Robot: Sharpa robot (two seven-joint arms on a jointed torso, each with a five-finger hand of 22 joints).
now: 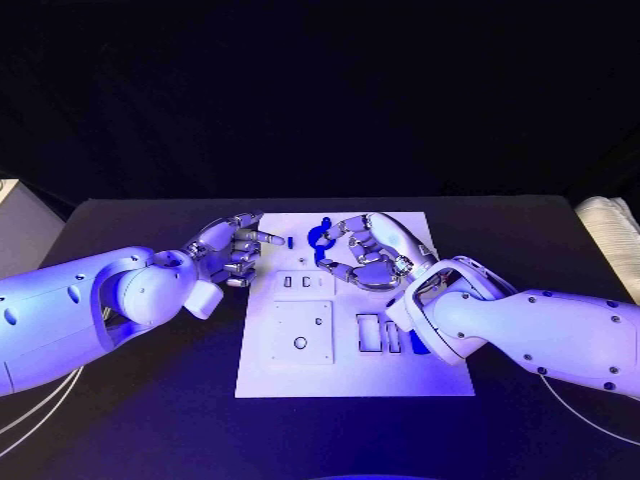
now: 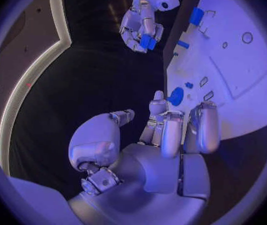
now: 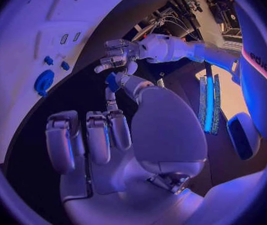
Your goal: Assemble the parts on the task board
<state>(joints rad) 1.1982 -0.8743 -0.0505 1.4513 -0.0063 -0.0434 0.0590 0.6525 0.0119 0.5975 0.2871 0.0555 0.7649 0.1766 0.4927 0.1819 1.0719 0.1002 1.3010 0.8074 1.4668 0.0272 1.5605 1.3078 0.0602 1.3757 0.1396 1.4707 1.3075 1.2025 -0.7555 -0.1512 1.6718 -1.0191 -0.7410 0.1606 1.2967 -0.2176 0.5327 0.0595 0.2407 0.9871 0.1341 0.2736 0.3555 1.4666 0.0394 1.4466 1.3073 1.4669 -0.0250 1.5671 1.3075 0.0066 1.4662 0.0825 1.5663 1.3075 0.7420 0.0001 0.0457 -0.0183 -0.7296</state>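
Right hand (image 1: 366, 255): pinching small blue part (image 3: 111, 80) at fingertips, hovering over task board (image 1: 356, 375) near its far edge. Left hand (image 1: 234, 250): holding nothing, fingers loosely curled, sitting just beside the board's left edge over black table (image 1: 147, 420)
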